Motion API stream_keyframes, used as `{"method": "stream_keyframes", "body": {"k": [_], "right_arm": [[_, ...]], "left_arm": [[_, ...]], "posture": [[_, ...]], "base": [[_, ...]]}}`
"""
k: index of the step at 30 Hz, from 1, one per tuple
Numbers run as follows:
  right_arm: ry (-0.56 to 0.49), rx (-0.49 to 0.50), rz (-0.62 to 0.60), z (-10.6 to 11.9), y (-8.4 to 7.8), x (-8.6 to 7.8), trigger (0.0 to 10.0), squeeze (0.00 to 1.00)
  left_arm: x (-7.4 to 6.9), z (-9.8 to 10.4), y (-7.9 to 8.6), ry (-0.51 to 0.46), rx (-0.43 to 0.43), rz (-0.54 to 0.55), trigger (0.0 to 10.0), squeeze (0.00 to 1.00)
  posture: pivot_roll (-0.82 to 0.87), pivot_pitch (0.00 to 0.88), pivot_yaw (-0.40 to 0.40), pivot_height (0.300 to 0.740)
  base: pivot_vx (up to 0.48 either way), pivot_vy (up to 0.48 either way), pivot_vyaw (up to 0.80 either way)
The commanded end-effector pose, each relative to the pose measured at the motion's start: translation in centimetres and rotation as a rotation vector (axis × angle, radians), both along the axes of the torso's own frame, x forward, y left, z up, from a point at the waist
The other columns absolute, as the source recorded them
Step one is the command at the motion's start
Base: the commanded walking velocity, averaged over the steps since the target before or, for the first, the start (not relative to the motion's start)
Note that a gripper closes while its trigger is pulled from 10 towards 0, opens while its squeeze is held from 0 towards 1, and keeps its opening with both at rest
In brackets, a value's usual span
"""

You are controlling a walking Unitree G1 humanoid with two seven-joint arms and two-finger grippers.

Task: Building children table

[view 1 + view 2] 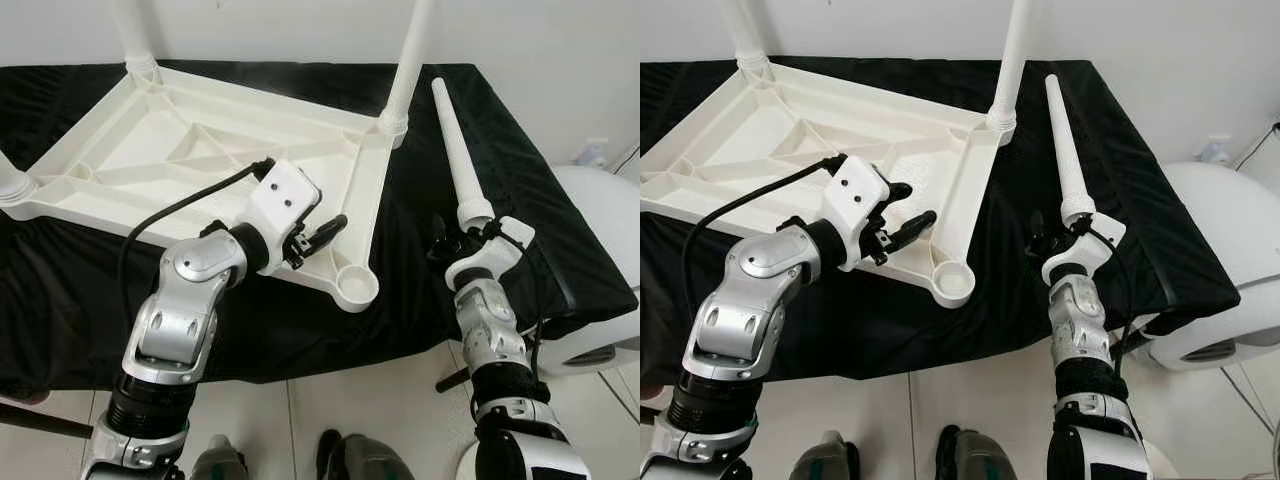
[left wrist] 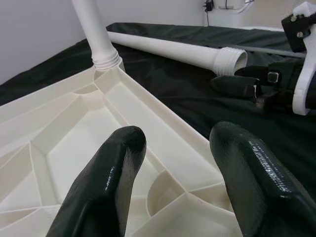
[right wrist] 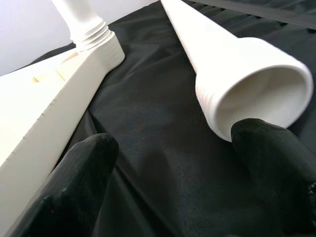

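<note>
An upturned white tabletop (image 1: 180, 150) lies on a black cloth (image 1: 540, 200) that covers the work surface, its ribbed underside facing up. Legs already stand in three corners: one ahead of the left gripper (image 1: 318, 235) at the far right corner (image 1: 408, 60), one at the far left (image 1: 133, 35), and one at the left edge (image 1: 10, 180). The near right corner, just nearer than and to the right of the left gripper's fingertips, holds an unfilled round socket (image 1: 356, 285) close to the cloth's front edge. Bare black cloth lies between the tabletop's right rim and the loose leg (image 1: 455, 145), and more to the right of that leg.

The left gripper hovers over the tabletop's near right rim with its fingers (image 2: 103, 182) spread apart, holding nothing. The right gripper (image 1: 462, 240) sits at the loose leg's threaded open end; its fingers (image 3: 271, 163) are parted, one touching the mouth of the leg, the other well off to the side over the cloth, not clamped.
</note>
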State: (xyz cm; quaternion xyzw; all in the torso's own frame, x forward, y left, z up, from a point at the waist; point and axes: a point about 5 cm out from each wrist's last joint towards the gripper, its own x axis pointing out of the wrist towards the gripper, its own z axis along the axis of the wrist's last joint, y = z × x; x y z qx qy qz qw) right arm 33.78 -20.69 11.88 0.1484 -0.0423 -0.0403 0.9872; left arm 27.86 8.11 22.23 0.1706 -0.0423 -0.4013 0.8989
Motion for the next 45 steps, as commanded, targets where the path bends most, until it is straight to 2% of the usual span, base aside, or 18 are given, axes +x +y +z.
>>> {"method": "stream_keyframes", "body": {"k": [1, 10, 12, 19, 21, 23, 27, 28, 29, 31, 32, 34, 36, 41, 42, 43, 44, 45], "right_arm": [[0.005, 0.018, -0.005, -0.3, -0.2, 0.0, 10.0, 0.0], [-0.01, 0.019, -0.012, 0.1, -0.4, 0.8, 10.0, 0.0], [-0.019, 0.016, -0.012, 0.4, -0.4, 1.0, 9.2, 0.0], [-0.044, 0.012, -0.011, 1.0, -0.4, 1.4, 8.9, 0.0], [-0.051, 0.011, -0.008, 1.1, -0.3, 1.5, 8.7, 0.0], [-0.064, 0.014, 0.01, 1.3, 0.1, 1.8, 7.4, 0.0], [-0.073, 0.015, 0.025, 1.4, 0.3, 1.8, 7.3, 0.0], [-0.082, 0.018, 0.036, 1.5, 0.5, 1.9, 7.5, 0.0], [-0.098, 0.028, 0.046, 1.7, 0.7, 2.0, 8.4, 0.0], [-0.109, 0.034, 0.052, 1.9, 0.8, 2.0, 8.4, 0.0], [-0.123, 0.034, 0.058, 2.1, 0.9, 2.1, 7.2, 0.0], [-0.131, 0.036, 0.062, 2.3, 1.0, 2.1, 7.2, 0.0], [-0.139, 0.04, 0.063, 2.5, 1.1, 2.2, 7.6, 0.0], [-0.149, 0.044, 0.058, 2.9, 1.1, 2.5, 6.9, 0.0], [-0.15, 0.045, 0.054, 3.0, 1.1, 2.7, 5.6, 0.0], [-0.15, 0.043, 0.05, 3.1, 1.0, 2.8, 5.7, 0.0], [-0.151, 0.047, 0.045, 3.2, 1.0, 2.9, 4.9, 0.0], [-0.151, 0.047, 0.045, 3.2, 1.0, 2.9, 4.9, 0.0]], "left_arm": [[-0.3, 0.0, -0.1, -0.007, -0.008, 0.021, 10.0, 0.0], [-0.9, -0.1, 0.0, 0.006, -0.002, 0.018, 10.0, 0.0], [-1.0, -0.1, 0.0, 0.011, 0.001, 0.018, 10.0, 0.0], [-1.2, -0.2, 0.1, 0.018, 0.009, 0.017, 10.0, 0.0], [-1.3, -0.2, 0.1, 0.02, 0.011, 0.018, 10.0, 0.0], [-1.3, -0.2, 0.1, 0.022, 0.014, 0.023, 10.0, 0.0], [-1.3, -0.2, 0.1, 0.021, 0.016, 0.027, 10.0, 0.0], [-1.3, -0.2, 0.1, 0.021, 0.017, 0.029, 10.0, 0.0], [-1.3, -0.3, 0.2, 0.02, 0.018, 0.033, 10.0, 0.0], [-1.3, -0.3, 0.2, 0.021, 0.018, 0.036, 10.0, 0.0], [-1.3, -0.3, 0.2, 0.021, 0.02, 0.038, 10.0, 0.0], [-1.3, -0.3, 0.2, 0.021, 0.02, 0.039, 10.0, 0.0], [-1.3, -0.3, 0.2, 0.022, 0.021, 0.041, 10.0, 0.0], [-1.3, -0.3, 0.3, 0.025, 0.021, 0.046, 10.0, 0.0], [-1.4, -0.3, 0.3, 0.025, 0.022, 0.047, 10.0, 0.0], [-1.4, -0.3, 0.3, 0.026, 0.022, 0.047, 10.0, 0.0], [-1.4, -0.3, 0.3, 0.026, 0.022, 0.047, 10.0, 0.0], [-1.4, -0.3, 0.3, 0.026, 0.022, 0.047, 10.0, 0.0]], "posture": [[0.06, 0.164, -0.034, 0.74], [0.08, 0.175, -0.023, 0.74], [0.09, 0.179, -0.018, 0.74], [0.1, 0.183, -0.013, 0.74], [0.1, 0.183, -0.013, 0.74], [0.1, 0.182, -0.014, 0.74], [0.1, 0.181, -0.014, 0.74], [0.1, 0.181, -0.016, 0.74], [0.1, 0.181, -0.016, 0.74], [0.1, 0.18, -0.016, 0.74], [0.1, 0.182, -0.017, 0.74], [0.1, 0.182, -0.017, 0.74], [0.1, 0.185, -0.018, 0.74], [0.1, 0.189, -0.017, 0.74], [0.1, 0.191, -0.017, 0.74], [0.1, 0.192, -0.017, 0.74], [0.11, 0.193, -0.015, 0.74], [0.11, 0.193, -0.015, 0.74]], "base": [[0.0, 0.0, 0.0], [0.0, 0.0, 0.0], [0.0, 0.0, 0.0], [0.0, 0.0, 0.0], [0.0, 0.0, 0.0], [0.0, 0.0, 0.0], [0.0, 0.0, 0.0], [0.0, 0.0, 0.0], [0.0, 0.0, 0.0], [0.0, 0.0, 0.0], [0.0, 0.0, 0.0], [0.0, 0.0, 0.0], [0.0, 0.0, 0.0], [0.0, 0.0, 0.0], [0.0, 0.0, 0.0], [0.0, 0.0, 0.0], [0.0, 0.0, 0.0], [0.0, 0.0, 0.0]]}}
